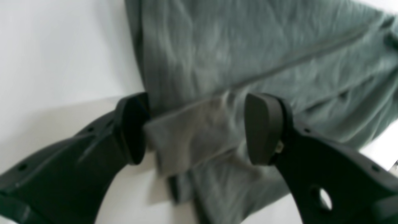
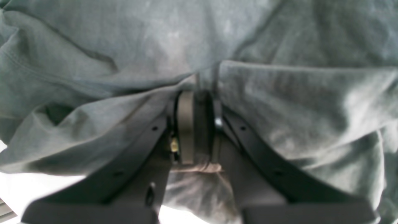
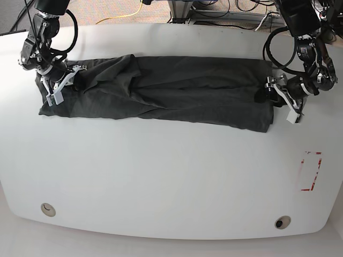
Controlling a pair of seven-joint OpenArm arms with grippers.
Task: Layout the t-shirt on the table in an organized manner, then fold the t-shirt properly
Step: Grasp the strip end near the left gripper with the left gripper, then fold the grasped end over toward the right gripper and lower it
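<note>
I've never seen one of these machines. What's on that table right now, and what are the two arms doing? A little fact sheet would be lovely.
Garment: one dark grey t-shirt, stretched into a long band across the far half of the table
Left gripper: jaws open, a fold at the shirt's end between them
Right gripper: jaws shut on a bunch of cloth at the other end
Shirt state: lengthwise folds, still wrinkled, not a neat finished fold
Table marks: red dashed rectangle, two small round holes near the front edge

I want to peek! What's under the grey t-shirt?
Under the t-shirt is the white table; bare tabletop shows all around it. The cloth is folded in layers, so whatever lies between or beneath them is hidden. Only the right gripper pinches its cloth.
</note>
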